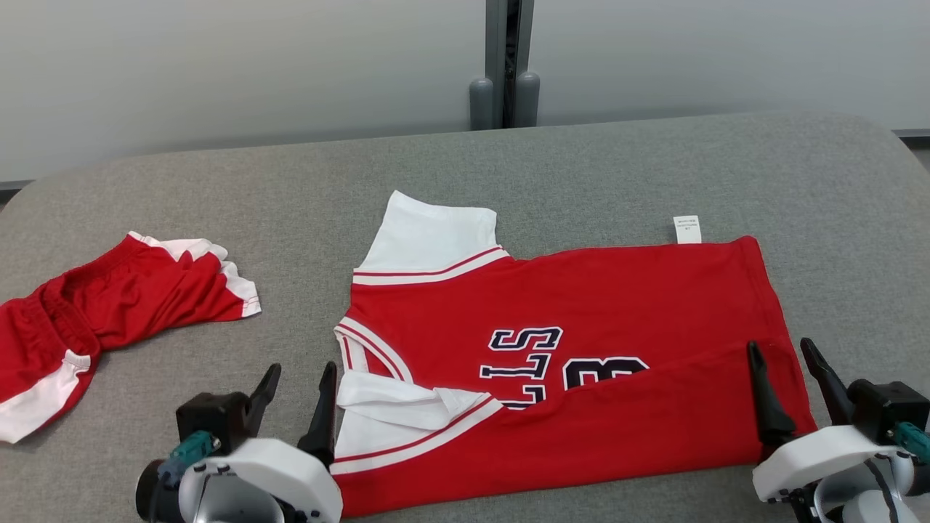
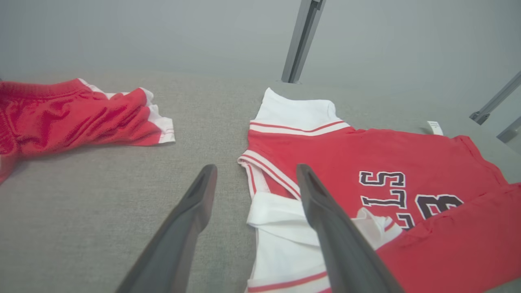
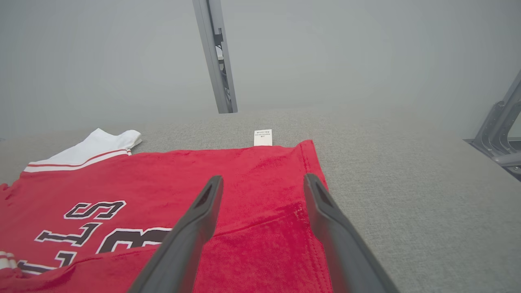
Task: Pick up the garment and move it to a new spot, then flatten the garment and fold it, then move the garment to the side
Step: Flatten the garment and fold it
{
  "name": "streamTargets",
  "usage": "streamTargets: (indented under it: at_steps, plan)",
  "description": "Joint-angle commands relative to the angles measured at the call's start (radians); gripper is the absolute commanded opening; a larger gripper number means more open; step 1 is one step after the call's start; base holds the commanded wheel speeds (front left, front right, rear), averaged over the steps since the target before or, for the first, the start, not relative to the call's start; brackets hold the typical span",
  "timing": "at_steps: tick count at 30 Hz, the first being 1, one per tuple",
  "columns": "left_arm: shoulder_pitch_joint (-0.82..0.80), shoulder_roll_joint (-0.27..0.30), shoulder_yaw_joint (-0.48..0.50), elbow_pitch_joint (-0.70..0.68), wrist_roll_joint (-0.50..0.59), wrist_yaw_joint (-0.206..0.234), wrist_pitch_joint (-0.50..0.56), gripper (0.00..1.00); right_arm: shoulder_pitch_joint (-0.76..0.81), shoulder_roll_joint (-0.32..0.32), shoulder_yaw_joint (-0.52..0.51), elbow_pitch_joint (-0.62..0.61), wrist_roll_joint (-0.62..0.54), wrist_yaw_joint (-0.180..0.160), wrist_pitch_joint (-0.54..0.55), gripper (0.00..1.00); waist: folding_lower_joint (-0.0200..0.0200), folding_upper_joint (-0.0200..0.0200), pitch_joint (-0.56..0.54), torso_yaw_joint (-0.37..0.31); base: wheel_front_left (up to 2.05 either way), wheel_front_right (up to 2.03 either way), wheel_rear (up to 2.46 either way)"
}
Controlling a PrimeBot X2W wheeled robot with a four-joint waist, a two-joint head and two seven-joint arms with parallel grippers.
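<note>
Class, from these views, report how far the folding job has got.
Done: the red jersey with white sleeves lies spread on the grey fabric table, near edge folded over its lettering. In hand: left tool and right tool open at the fold's ends. Remaining: more folds, moving it aside.

You can't read the full lettering on the jersey, since the jersey's own folded-over near edge covers the lower part of it. The print on the white label is way too tiny to make out. The red shorts run off the head view's left edge, and both wrist views crop the jersey at the bottom.
</note>
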Motion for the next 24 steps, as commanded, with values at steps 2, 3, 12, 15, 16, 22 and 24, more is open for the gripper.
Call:
streamTargets:
  at_steps: [2,3,12,15,16,22,24]
  plan:
    - [-0.096,0.004,0.003,0.053,-0.01,-0.034,0.002,1.0,-0.02,0.008,0.018,-0.017,-0.006,0.0,-0.002,1.0,0.0,0.0,0.023,-0.001,0.0,0.0,0.0]
    - [-0.128,0.005,0.002,0.072,-0.011,-0.045,0.007,1.0,-0.028,0.01,0.024,-0.024,-0.009,0.0,-0.002,1.0,0.0,0.0,0.033,-0.004,0.0,0.0,0.0]
    - [-0.447,0.015,0.001,0.243,-0.077,-0.151,0.159,0.87,-0.092,0.027,0.056,-0.068,-0.003,0.0,-0.002,1.0,0.0,0.0,0.147,-0.027,0.0,0.0,0.0]
    - [-0.592,0.025,0.003,0.323,-0.093,-0.172,0.239,1.0,-0.119,0.031,0.067,-0.083,0.002,0.0,-0.002,1.0,0.0,0.0,0.198,-0.038,0.0,0.0,0.0]
    - [-0.637,0.025,0.0,0.351,-0.096,-0.179,0.267,1.0,-0.128,0.032,0.07,-0.089,0.003,0.0,-0.003,1.0,0.0,0.0,0.213,-0.041,0.0,0.0,0.0]
    - [-0.905,0.023,-0.016,0.511,-0.11,-0.201,0.449,1.0,-0.185,0.038,0.096,-0.112,0.013,0.0,-0.003,1.0,0.0,0.0,0.316,-0.082,0.0,0.0,0.0]
    - [-0.979,0.026,-0.025,0.561,-0.105,-0.205,0.493,1.0,-0.205,0.043,0.103,-0.118,0.014,0.0,-0.003,1.0,0.0,0.0,0.346,-0.099,0.0,0.0,0.0]
